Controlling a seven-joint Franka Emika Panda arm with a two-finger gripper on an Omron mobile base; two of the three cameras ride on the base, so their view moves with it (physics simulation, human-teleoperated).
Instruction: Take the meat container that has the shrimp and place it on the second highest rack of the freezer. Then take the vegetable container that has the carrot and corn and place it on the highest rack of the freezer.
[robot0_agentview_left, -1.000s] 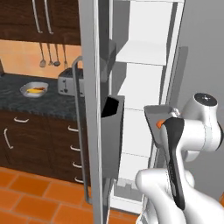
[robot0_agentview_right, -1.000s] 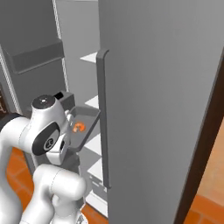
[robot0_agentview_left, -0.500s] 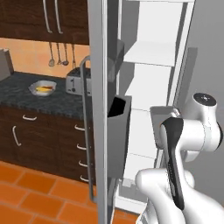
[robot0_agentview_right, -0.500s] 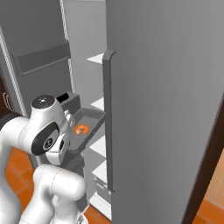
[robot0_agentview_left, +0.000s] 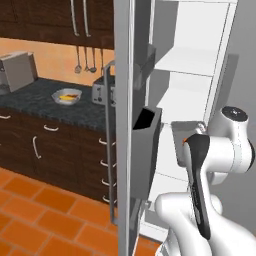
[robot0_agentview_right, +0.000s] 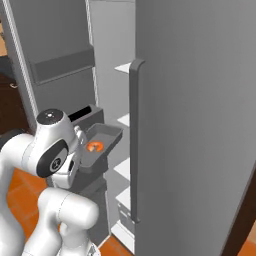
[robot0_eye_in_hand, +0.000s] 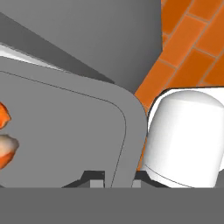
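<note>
Our hand (robot0_eye_in_hand: 114, 180) pinches the rim of the grey meat tray (robot0_agentview_right: 97, 147) with the shrimp (robot0_agentview_right: 93, 146) inside, and the open freezer's (robot0_agentview_left: 192, 95) white shelves wait just ahead of it.

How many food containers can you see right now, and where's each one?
2. The meat container with the shrimp is held up at the open freezer; a pale dish of food sits on the counter. Others may be hidden.
</note>
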